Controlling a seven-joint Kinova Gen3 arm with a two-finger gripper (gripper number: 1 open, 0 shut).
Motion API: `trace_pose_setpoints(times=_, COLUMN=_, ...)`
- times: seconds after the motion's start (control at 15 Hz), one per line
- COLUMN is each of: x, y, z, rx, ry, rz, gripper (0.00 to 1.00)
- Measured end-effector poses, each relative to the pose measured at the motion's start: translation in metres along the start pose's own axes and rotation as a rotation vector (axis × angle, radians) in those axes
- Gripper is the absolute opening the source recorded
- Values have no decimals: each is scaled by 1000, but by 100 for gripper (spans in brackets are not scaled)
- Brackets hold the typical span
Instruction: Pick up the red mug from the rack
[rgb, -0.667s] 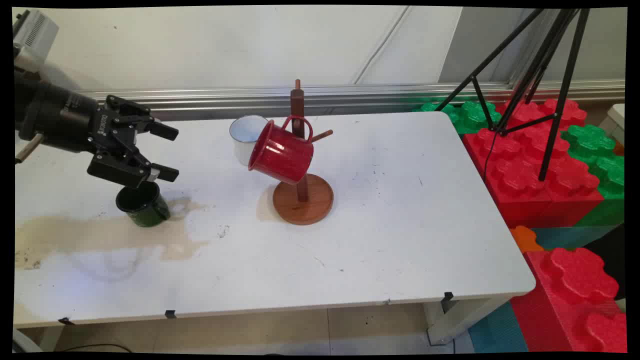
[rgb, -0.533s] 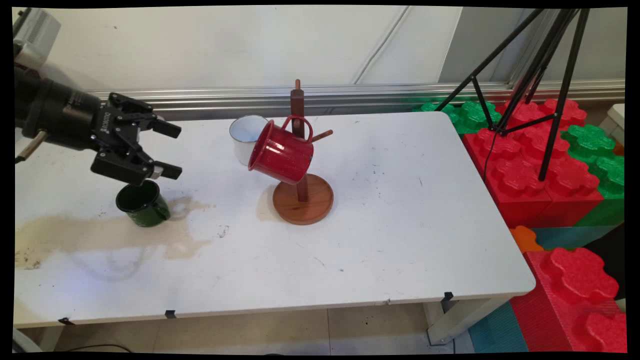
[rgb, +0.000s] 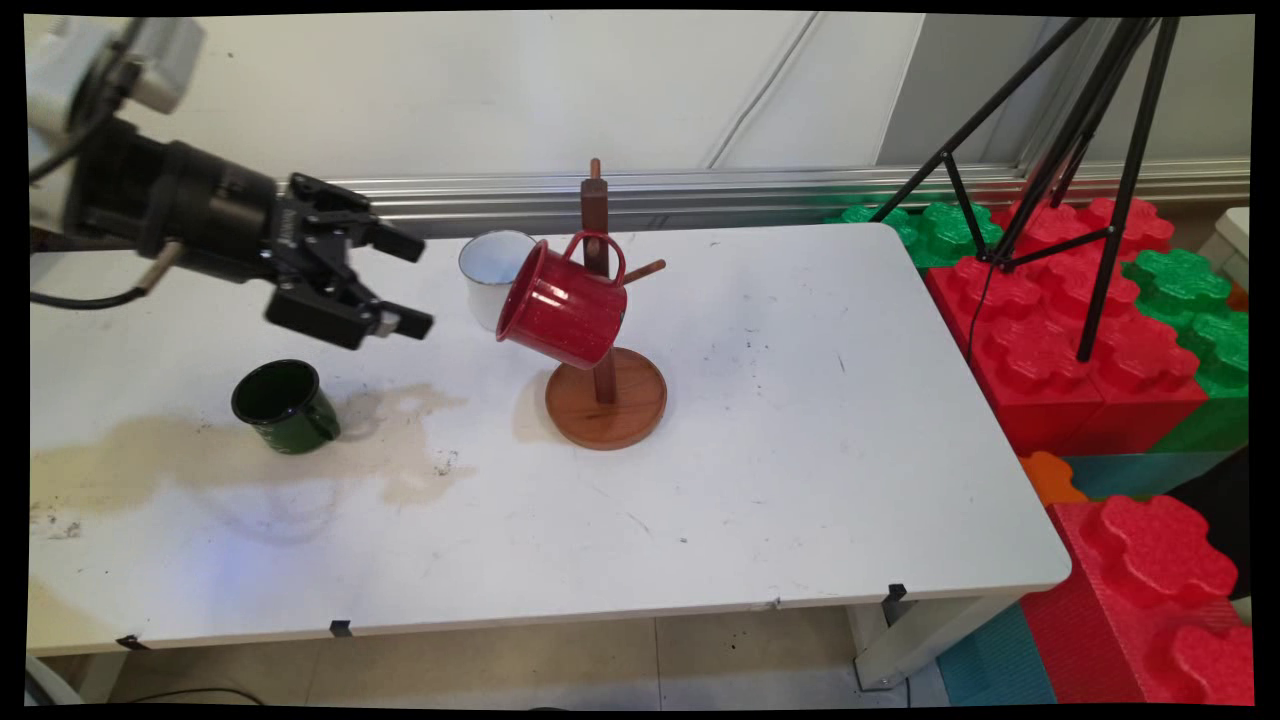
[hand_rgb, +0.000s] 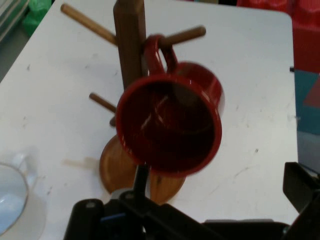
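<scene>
HAND: hand (rgb: 398, 282) open, empty, raised above tabletop (rgb: 800, 420) near far-left | NEAREST: red mug (rgb: 562, 304) hung by handle on wooden mug tree (rgb: 604, 390), mid-tabletop | OTHERS: green mug (rgb: 285, 406) upright near left edge; white mug (rgb: 492, 275) behind tree

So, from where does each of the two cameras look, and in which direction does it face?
Main view: fixed above the table's near side, looking down across the white table toward the wall; shows the arm's black wrist and open claw entering from the left, near the green mug.
Hand view: mounted on the hand, looking along the claw into the red mug's mouth; black linkage and both fingertips show.
Shared: red mug, wooden mug tree, white mug.
</scene>
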Motion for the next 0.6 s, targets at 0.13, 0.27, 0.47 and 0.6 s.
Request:
trace_pose_setpoints(times=0.13, x=6, y=-2, z=17, rx=-13, ry=7, rz=-12, gripper=100)
trace_pose_setpoints(times=0.27, x=10, y=-2, z=32, rx=-28, ry=9, rz=-22, gripper=100)
trace_pose_setpoints(times=0.47, x=14, y=-1, z=56, rx=-55, ry=9, rz=-40, gripper=100)
trace_pose_setpoints(times=0.6, x=16, y=1, z=70, rx=-71, ry=11, rz=-55, gripper=100)
